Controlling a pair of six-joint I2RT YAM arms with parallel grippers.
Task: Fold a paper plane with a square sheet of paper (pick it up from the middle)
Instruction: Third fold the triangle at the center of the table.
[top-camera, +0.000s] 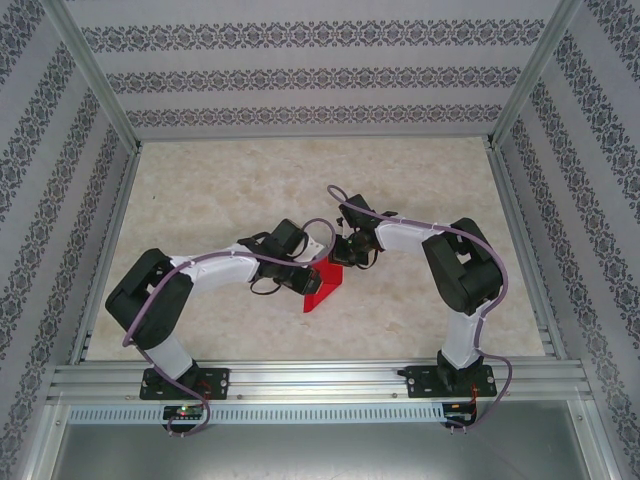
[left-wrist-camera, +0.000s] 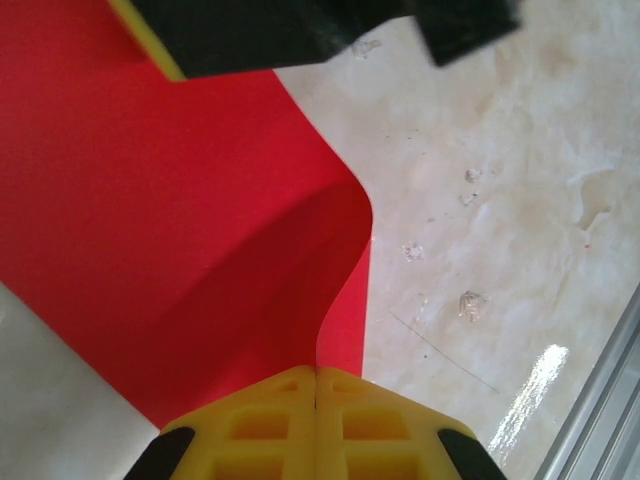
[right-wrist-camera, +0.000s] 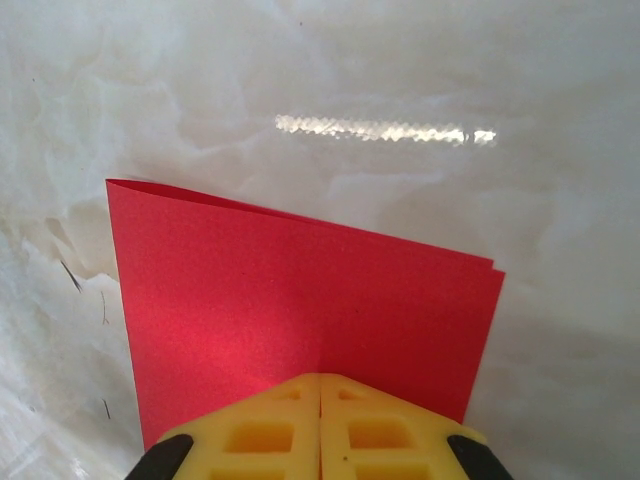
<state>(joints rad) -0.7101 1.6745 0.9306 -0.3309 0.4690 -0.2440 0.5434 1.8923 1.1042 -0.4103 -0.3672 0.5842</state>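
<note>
The square sheet of paper (top-camera: 322, 288) is bright red, doubled over, and held just above the table's middle between both arms. My left gripper (top-camera: 303, 281) pinches it from the left. In the left wrist view the yellow fingertips (left-wrist-camera: 300, 400) meet at the gripper (left-wrist-camera: 317, 372), shut on a curled fold of the sheet (left-wrist-camera: 180, 220). My right gripper (top-camera: 341, 263) holds it from the right. Its wrist view has the gripper (right-wrist-camera: 320, 378) shut on the near edge of the sheet (right-wrist-camera: 300, 290), whose two layers lie nearly flush. A paper plane is out of view.
The beige marbled tabletop (top-camera: 250, 190) is ringed by aluminium rails (top-camera: 320, 380) and patterned walls. A rail (left-wrist-camera: 610, 390) runs some way off the left gripper's right side. The right arm's black and yellow body (left-wrist-camera: 300, 30) hangs over the sheet's far end.
</note>
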